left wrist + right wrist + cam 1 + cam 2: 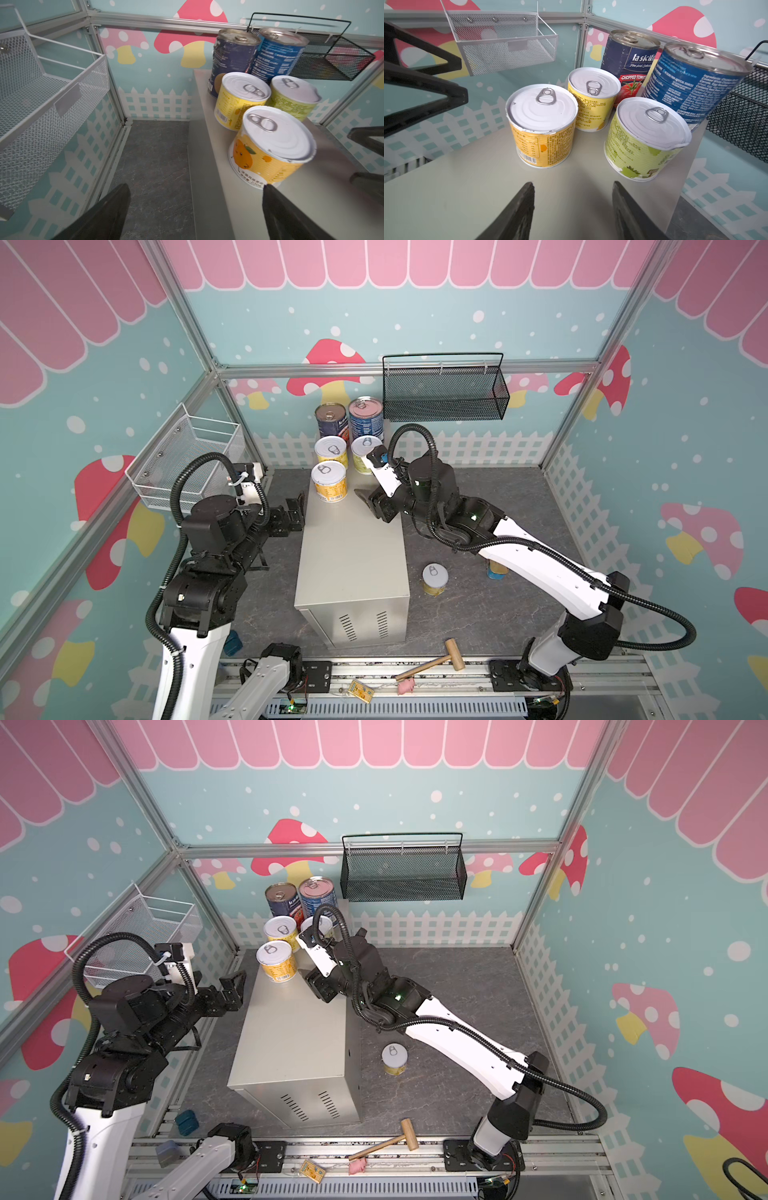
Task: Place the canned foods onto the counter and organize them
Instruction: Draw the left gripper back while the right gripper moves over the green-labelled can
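Note:
The counter (353,564), a tall beige metal box, stands mid-floor. At its far end stand two tall blue-label cans (331,418) (365,416) and, in front of them, three short cans with yellow, orange and green labels. My right gripper (363,499) (573,185) hovers over the counter top just short of these cans, jaws apart and empty. Off the counter's left edge is my left gripper (300,506) (195,187), wide open and empty. One short can (435,578) stands on the floor to the right. A blue and gold tin (496,570) peeks from under my right arm.
A black mesh basket (444,393) hangs on the back wall. On the left wall hangs a white wire basket (187,460). A wooden mallet (432,659), a pink toy pig (405,686) and a yellow card (360,690) lie along the front rail.

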You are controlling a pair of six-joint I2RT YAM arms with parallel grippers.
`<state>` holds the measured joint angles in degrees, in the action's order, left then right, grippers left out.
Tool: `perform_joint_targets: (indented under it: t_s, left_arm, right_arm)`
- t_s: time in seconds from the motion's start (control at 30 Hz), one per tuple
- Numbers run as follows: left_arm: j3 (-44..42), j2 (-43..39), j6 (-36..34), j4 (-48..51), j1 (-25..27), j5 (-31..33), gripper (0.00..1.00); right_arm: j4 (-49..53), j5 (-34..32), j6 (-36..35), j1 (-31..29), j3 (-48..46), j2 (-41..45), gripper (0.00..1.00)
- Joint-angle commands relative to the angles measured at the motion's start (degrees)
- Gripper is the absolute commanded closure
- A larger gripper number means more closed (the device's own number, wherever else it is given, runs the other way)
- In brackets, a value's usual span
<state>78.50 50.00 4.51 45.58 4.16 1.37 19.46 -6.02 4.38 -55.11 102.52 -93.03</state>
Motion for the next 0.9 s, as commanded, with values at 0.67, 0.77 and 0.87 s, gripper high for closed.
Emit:
perform_joint_targets:
  t_s: [0.67,0.77,0.87]
  left_arm:
    - [-6.87,7.19,2.65,-13.69,-5.04,-8.90,0.01]
    - [-7.13,7.55,2.62,-14.27,-5.07,-9.27,0.01]
    - [-7.30,7.96,2.60,-14.72,-5.08,-9.52,0.01]
  right_arm:
    - [2.52,-7.12,5.99,-0.52,-0.60,0.00,0.38]
    - [2.53,-7.47,5.92,-0.52,-1.43,0.70,0.37]
    - [2.55,-7.60,5.81,-0.52,-1.80,1.01,0.36]
